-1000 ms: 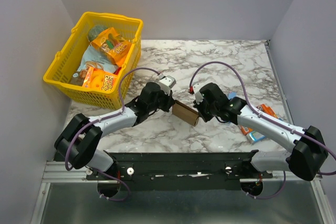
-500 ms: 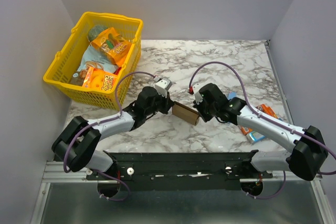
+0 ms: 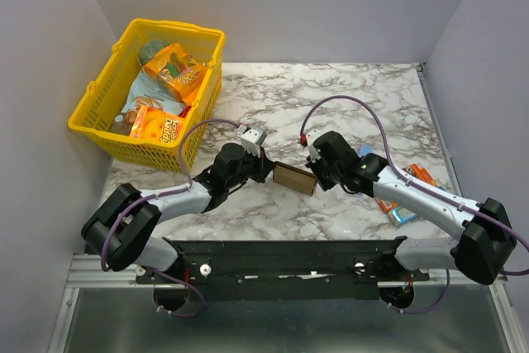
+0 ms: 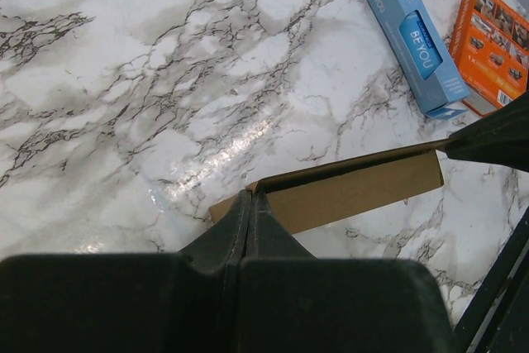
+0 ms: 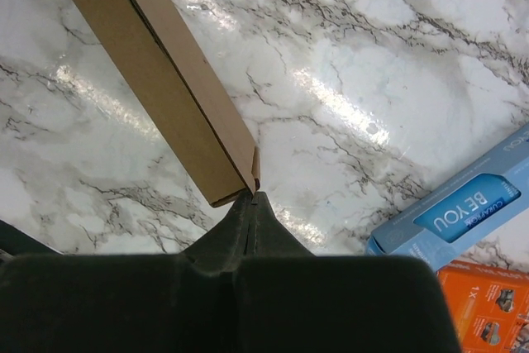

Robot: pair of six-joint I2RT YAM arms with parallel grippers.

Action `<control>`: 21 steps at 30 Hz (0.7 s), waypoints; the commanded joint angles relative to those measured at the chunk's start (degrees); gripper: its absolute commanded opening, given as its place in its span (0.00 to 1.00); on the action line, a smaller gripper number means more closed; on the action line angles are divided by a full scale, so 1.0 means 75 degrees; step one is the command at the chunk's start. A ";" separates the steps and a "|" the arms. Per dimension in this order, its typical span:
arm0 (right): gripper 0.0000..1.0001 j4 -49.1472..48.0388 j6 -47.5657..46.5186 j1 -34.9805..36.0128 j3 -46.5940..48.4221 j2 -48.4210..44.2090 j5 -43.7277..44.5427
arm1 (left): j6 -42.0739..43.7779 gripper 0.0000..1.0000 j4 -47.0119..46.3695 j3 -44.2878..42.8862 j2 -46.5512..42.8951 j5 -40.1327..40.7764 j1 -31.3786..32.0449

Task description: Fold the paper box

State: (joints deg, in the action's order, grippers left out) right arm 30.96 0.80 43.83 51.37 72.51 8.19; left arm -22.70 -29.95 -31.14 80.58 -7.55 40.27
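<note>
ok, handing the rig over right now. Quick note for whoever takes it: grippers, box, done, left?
Grippers: the left gripper is shut on one end of the paper box. The right gripper is shut on its opposite corner.
Box: an opened-up brown box, pinched between the two arms over the middle of the marble table. I cannot tell whether it touches the surface.
Nearby: a blue packet and an orange packet lie by the right arm. The yellow basket sits far left.
Done: both ends are gripped.
Left: folded edges visible, so the box already looks shaped; I cannot tell what folding remains.
</note>
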 commanded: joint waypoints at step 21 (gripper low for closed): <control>0.01 0.0454 0.4651 0.0027 0.0907 0.1253 0.0162 | -0.0103 0.00 0.1404 0.0108 0.0284 0.2108 0.1251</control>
State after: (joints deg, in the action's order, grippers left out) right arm 39.05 28.51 43.75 58.04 79.05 11.79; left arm -23.22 -29.04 -31.48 80.47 8.64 47.72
